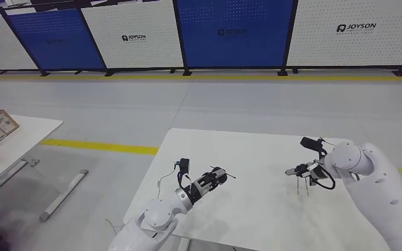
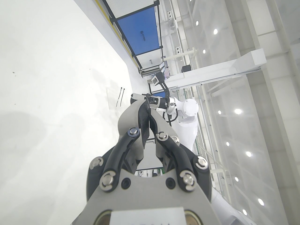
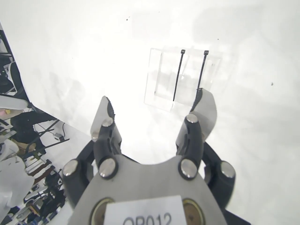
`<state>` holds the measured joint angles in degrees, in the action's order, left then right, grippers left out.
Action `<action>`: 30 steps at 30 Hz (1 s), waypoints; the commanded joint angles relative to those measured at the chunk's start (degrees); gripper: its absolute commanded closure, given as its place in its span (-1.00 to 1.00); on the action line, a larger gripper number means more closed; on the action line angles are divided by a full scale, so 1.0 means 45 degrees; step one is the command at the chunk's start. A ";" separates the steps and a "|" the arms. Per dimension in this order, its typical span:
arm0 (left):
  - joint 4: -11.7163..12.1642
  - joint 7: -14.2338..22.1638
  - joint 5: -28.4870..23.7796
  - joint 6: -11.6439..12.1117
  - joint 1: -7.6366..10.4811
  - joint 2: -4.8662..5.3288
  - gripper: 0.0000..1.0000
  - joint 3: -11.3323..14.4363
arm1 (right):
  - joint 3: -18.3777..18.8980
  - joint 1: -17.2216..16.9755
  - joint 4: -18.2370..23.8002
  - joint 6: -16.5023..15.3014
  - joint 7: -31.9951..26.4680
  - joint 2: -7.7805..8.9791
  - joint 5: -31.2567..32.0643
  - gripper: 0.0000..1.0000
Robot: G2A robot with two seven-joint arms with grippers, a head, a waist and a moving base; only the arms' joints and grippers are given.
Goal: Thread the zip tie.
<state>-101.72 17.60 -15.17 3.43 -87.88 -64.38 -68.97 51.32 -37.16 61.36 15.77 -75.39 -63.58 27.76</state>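
Note:
Two black zip ties [image 3: 178, 74] [image 3: 202, 71] lie side by side on a clear plastic sheet [image 3: 152, 76] on the white table [image 1: 251, 157]. My right gripper [image 3: 154, 97] hovers open just above them, one fingertip [image 3: 204, 94] by the tail of the nearer tie. From above, the same ties [image 1: 306, 186] lie under the right gripper [image 1: 298, 170]. My left gripper [image 2: 146, 108] is held off the table's left part, its fingers pressed together; in the top view a thin black zip tie [image 1: 229, 175] sticks out of the left gripper [image 1: 218, 176].
The table's left edge [image 1: 151, 182] runs close beside the left arm. A second white table [image 1: 25, 135] stands farther left across the floor. Blue and white panels [image 1: 232, 31] line the back.

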 commanded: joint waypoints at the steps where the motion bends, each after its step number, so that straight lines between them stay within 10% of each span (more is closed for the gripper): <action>1: 0.0000 0.0000 0.0000 0.0000 0.0000 0.0000 1.00 0.0000 | -0.0282 0.0194 -0.0312 0.0390 -0.0050 -0.0125 0.0080 0.26; 30: 0.0000 0.0000 0.0000 0.0000 0.0000 0.0000 1.00 0.0000 | -0.1789 0.1324 -0.3816 -0.0014 0.0701 -0.1291 -0.0283 0.52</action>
<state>-101.72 17.60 -15.17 3.43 -87.88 -64.38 -68.97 43.37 -31.35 44.72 15.92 -72.36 -69.23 26.63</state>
